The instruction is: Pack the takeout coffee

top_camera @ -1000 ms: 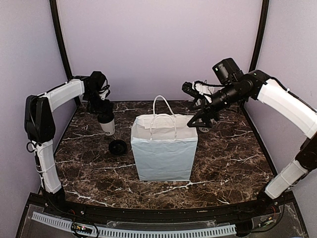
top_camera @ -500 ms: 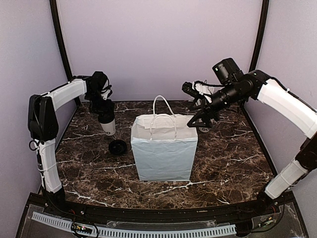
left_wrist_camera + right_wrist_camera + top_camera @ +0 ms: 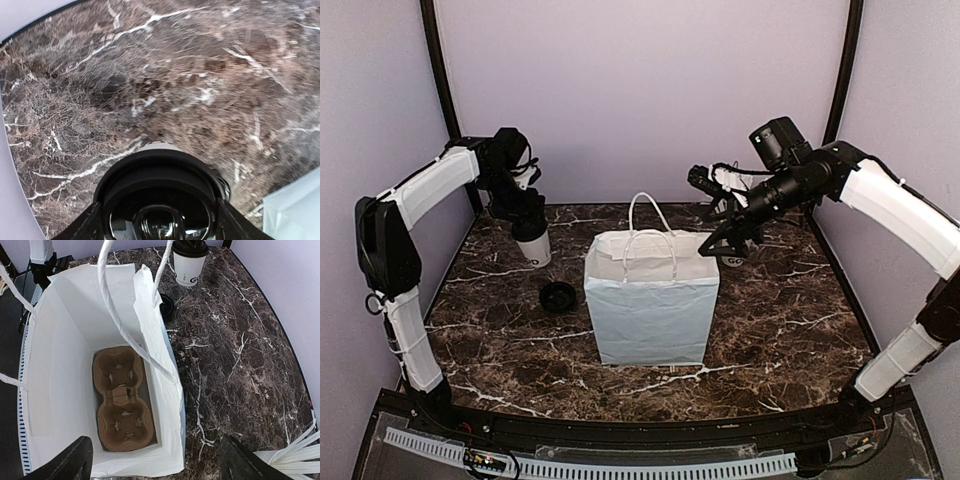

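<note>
The takeout coffee (image 3: 534, 247), a small white cup with a black lid, is at the back left. My left gripper (image 3: 527, 228) is shut on it from above. In the left wrist view the black lid (image 3: 159, 190) fills the space between my fingers (image 3: 82, 227). The cup also shows in the right wrist view (image 3: 189, 261). The white paper bag (image 3: 651, 297) stands open mid-table. My right gripper (image 3: 722, 238) hangs open and empty over the bag's right rim; in its own view (image 3: 160, 462) it looks down into the bag (image 3: 65, 340).
A brown pulp cup carrier (image 3: 122, 400) lies on the bag's floor. A loose black lid (image 3: 558, 296) lies on the table left of the bag and shows in the right wrist view (image 3: 167, 305). A white cup of sticks (image 3: 733, 257) stands behind the bag's right corner.
My left arm has moved up and slightly back-left with the coffee cup in its grip. The right arm and the bag have not moved.
</note>
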Action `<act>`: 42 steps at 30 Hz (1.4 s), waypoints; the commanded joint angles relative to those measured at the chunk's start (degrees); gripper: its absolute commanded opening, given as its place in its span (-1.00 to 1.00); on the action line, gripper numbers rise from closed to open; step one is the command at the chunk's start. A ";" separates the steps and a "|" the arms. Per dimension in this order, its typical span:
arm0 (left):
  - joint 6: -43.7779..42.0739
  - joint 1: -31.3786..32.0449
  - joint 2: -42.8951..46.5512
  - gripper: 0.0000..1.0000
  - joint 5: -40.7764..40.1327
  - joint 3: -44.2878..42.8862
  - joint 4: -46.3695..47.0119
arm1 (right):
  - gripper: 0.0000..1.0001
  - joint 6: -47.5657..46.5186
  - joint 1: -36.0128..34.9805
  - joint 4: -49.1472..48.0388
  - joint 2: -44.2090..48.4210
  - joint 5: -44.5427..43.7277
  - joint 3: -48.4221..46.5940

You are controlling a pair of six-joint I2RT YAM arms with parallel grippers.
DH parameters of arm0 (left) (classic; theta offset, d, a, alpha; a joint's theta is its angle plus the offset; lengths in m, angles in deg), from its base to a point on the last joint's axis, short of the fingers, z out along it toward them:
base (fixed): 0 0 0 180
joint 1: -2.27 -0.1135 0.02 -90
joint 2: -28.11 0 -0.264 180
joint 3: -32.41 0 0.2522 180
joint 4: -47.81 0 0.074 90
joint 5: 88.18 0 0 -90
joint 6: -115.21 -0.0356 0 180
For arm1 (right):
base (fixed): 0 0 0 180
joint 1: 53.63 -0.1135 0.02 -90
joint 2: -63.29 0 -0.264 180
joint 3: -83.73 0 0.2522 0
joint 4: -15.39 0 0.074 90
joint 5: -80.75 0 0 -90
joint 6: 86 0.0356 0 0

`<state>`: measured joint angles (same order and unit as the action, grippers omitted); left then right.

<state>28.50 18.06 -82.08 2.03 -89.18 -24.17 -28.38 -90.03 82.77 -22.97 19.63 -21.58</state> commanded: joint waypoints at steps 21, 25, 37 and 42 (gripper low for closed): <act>12.62 33.17 48.37 0.11 8.23 39.72 0.52 | 0.80 0.39 8.33 -2.95 12.63 -10.81 8.92; 12.36 42.68 49.98 0.06 7.72 44.17 4.67 | 0.80 0.39 9.82 -3.60 13.27 -11.52 10.98; 6.82 63.12 32.79 0.06 4.91 37.32 14.64 | 0.81 0.65 11.26 -4.34 13.13 -11.40 13.33; -0.18 63.31 19.78 0.09 3.20 27.97 12.66 | 0.81 1.22 11.75 -5.13 14.23 -10.57 14.69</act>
<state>34.99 81.18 -56.05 7.69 -54.25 -11.44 -28.25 -78.91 80.11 -10.60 8.49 -8.27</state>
